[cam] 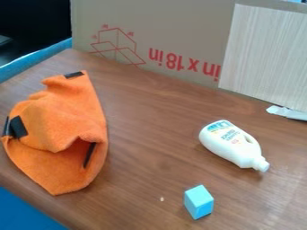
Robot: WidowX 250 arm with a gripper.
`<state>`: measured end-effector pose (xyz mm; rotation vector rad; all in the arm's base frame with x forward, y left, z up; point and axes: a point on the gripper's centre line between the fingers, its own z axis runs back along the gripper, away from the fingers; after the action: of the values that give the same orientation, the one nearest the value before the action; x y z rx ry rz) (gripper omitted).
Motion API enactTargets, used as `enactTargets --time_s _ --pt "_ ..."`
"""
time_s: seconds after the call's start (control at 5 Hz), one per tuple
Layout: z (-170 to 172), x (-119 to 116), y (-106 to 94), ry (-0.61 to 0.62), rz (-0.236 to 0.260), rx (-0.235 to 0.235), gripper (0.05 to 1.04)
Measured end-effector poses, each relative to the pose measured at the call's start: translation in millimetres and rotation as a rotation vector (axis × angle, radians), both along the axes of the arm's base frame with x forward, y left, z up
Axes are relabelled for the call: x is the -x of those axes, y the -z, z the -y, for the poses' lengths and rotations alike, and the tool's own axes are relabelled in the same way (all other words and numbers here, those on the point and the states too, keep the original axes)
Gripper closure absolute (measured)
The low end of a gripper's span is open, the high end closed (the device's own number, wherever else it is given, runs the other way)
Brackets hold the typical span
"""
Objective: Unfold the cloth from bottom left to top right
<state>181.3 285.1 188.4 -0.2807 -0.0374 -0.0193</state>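
One orange cloth [57,119] lies rumpled, partly folded over itself, between eight and nine o'clock on the table [141,170]. A white bottle [228,141] lies near four, a blue block [198,202] near five; whether the gripper is wide or narrow, I cannot tell.

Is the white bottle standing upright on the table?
No, the white bottle lies on its side, its cap pointing toward the lower right.
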Motion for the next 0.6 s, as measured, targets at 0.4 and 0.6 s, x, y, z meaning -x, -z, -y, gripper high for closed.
enactTargets --time_s 0.4,0.6 --pt "12.4 -1.0 43.5 0.005 -0.025 0.04 0.083" --pt "27.4 -4.2 53.3 0.015 -0.003 -0.011 0.084"
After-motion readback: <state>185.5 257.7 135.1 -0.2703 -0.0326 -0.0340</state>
